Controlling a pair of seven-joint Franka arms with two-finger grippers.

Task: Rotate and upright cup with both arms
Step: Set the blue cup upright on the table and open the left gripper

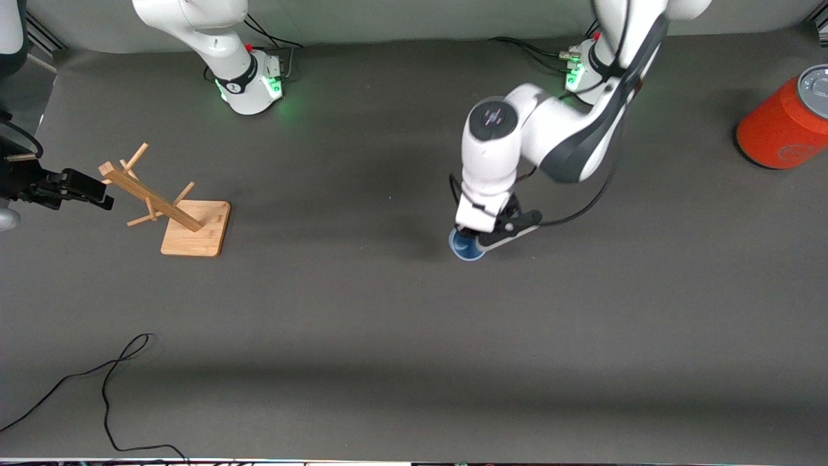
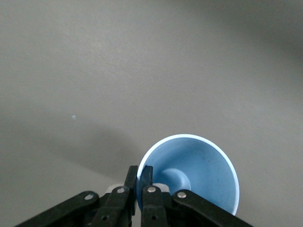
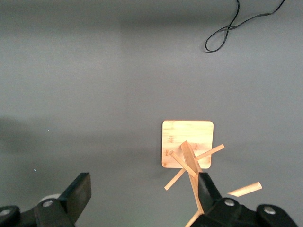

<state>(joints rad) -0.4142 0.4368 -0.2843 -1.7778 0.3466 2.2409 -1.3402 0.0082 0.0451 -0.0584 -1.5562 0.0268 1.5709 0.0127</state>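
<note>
— Cup (image 2: 199,172)?
— Smooth, tapered blue plastic, mouth up near the mat's (image 1: 362,336) middle; the left gripper (image 2: 141,176) is clenched on its thin white-edged rim.
— Right gripper (image 3: 142,189)?
— Waiting, black fingers spread wide, holding nothing, over the wooden rack (image 1: 174,207): square base, upright post, round pegs. An orange cylinder (image 1: 786,126) sits on the left arm's side.

Left tool (image 2: 140,182) pinches the blue cup's (image 2: 199,170) rim, mouth up.

One cup (image 1: 467,247), one wooden rack (image 1: 171,208), one orange cylinder (image 1: 786,123), two arms (image 1: 517,142)
</note>
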